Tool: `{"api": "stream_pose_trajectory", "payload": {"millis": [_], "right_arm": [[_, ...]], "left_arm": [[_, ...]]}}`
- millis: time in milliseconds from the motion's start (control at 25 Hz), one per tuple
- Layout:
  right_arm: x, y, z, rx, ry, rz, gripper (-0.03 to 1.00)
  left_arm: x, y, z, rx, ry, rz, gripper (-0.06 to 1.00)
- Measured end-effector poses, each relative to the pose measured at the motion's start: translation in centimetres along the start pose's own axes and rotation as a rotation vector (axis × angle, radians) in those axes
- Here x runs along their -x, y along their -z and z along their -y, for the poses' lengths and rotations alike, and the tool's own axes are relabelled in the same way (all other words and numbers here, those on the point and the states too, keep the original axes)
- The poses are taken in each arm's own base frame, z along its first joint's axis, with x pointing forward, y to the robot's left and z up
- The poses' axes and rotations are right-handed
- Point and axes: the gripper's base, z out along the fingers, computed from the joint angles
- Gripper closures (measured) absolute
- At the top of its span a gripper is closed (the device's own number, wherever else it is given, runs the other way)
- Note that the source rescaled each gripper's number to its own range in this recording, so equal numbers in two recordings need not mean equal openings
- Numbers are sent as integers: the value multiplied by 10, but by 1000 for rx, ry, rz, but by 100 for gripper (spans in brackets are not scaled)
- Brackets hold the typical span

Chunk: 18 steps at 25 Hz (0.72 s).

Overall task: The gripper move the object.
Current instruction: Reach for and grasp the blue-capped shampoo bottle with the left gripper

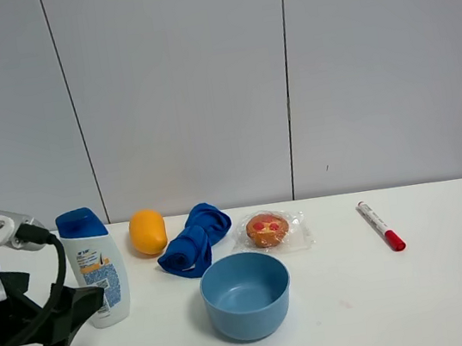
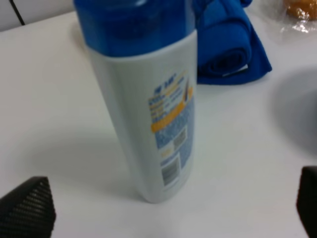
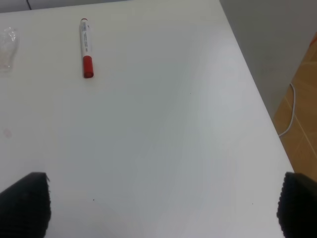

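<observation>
Left gripper point(image 2: 168, 213): my fingers point(image 2: 27, 208) are spread wide. The shampoo bottle point(image 2: 148, 109) stands upright ahead of the gap between them, and neither pad touches it in the wrist view. It is white with a blue cap and a blue-and-orange label.

The bottle is at the left end of the white table point(image 1: 458, 296). An orange-yellow fruit point(image 1: 148, 231) lies just beyond it, then a rolled blue cloth point(image 1: 193, 239). The blue bowl point(image 1: 246, 294) is to its right and nearer the front edge. A wrapped muffin point(image 1: 267, 229) sits behind the bowl.

Right gripper point(image 3: 161, 208): fingers also wide, holding nothing, over bare tabletop near the right edge. The red-capped marker point(image 3: 86, 47) lies well ahead of it.
</observation>
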Motion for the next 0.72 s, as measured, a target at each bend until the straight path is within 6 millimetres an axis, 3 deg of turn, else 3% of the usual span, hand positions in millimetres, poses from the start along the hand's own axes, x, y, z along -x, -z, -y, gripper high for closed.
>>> {"api": "stream_pose_trajectory", "payload": {"millis": [360, 720], "right_arm": [[0, 0, 0, 0, 0, 0, -3], [0, 0, 0, 0, 0, 0, -3]], "left_arm": [[-18, -20, 1, -4, -12, 47, -6], [-9, -34, 0, -4, -15, 95, -6]]}}
